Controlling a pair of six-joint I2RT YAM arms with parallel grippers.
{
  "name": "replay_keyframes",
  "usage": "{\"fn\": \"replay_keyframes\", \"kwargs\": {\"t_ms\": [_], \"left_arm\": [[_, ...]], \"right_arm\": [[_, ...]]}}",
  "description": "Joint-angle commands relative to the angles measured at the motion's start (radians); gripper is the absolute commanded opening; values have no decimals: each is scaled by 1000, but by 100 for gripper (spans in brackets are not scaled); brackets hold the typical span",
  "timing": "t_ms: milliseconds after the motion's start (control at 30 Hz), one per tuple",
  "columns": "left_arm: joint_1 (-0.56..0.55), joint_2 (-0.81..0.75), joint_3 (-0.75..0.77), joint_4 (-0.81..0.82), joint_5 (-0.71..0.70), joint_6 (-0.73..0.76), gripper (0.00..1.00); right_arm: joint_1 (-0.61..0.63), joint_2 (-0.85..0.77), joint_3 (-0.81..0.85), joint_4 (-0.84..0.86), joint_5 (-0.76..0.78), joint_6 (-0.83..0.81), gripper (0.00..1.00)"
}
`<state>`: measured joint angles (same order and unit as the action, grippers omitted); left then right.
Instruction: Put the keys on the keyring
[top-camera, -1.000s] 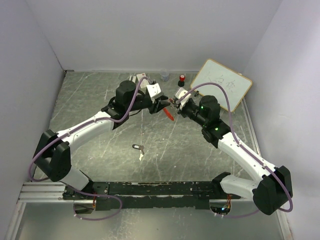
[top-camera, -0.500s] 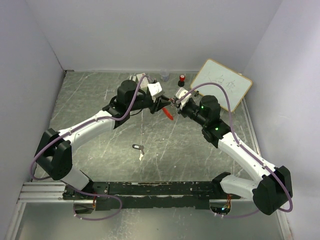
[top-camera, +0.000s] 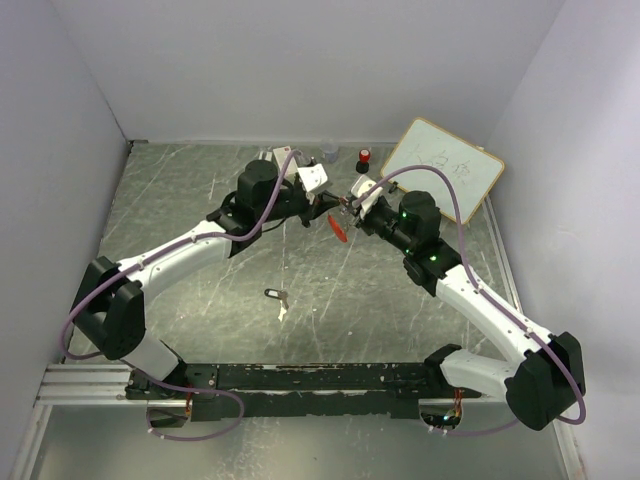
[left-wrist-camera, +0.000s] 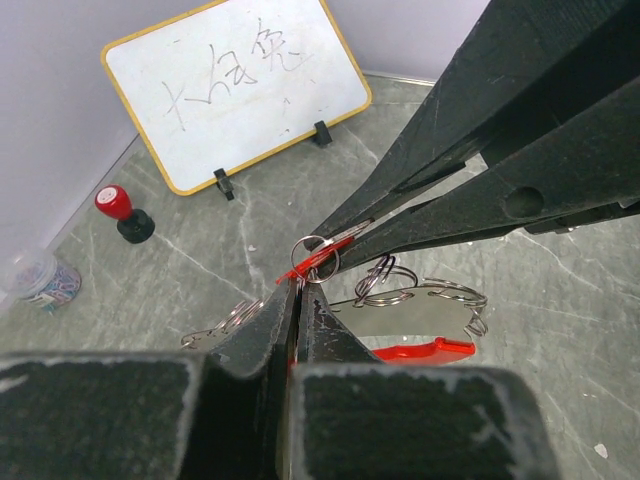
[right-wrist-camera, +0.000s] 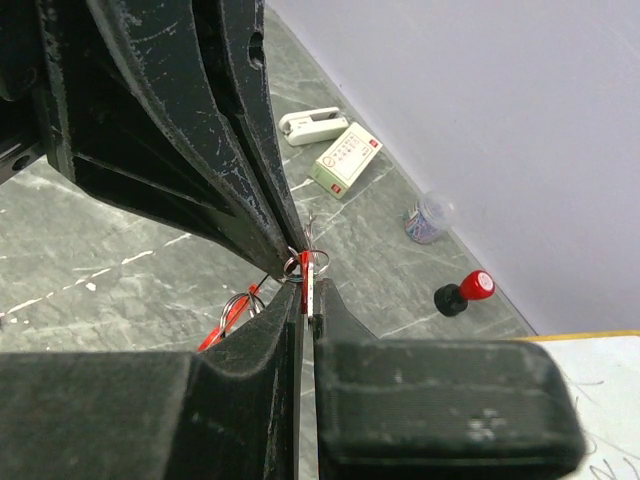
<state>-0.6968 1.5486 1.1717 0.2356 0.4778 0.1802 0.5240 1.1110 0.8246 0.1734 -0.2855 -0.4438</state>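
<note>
Right gripper (right-wrist-camera: 306, 294) pinched tiny red-headed key (right-wrist-camera: 307, 270); left gripper (left-wrist-camera: 300, 296) clamped silver loop of red plastic keyring (left-wrist-camera: 418, 350) dangling below its tips. Light, slippery; flat head looked safest.

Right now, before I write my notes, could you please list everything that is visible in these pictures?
whiteboard: one, white with a yellow frame, far right of the table
stamp: one, black with a red top, far edge, left of the whiteboard
jar: one, clear, far edge, left of the stamp
small box: one, white with red print, far edge
white case: one, beside the small box
black key: one, lying near the middle of the table
white scrap: one, next to the black key
red key: one, in the right gripper
keyring: one, red piece with silver chain, hanging between the grippers
table: one, grey
left gripper: black, shut at the keyring's ring
right gripper: black, shut
</note>
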Motion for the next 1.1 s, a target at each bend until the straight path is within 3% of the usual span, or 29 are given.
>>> {"fn": "replay_keyframes", "kwargs": {"t_ms": [0,600,800,900,933,1067], "left_arm": [[-2,-32,7,7,-49,21,7],[-1,-118,-62,128,-23,1,7],[-1,-103,-42,69,-52,15,8],[-1,-88,-39,31,-92,18,36],[0,-87,-47,39,-106,17,41],[0,-87,-62,52,-133,17,46]], "right_arm": [[5,-8,21,20,39,17,0],[4,39,12,21,110,49,0],[4,9,5,61,168,56,0],[4,-5,26,62,171,47,0],[4,-3,40,51,163,40,0],[4,6,68,21,144,14,0]]}}
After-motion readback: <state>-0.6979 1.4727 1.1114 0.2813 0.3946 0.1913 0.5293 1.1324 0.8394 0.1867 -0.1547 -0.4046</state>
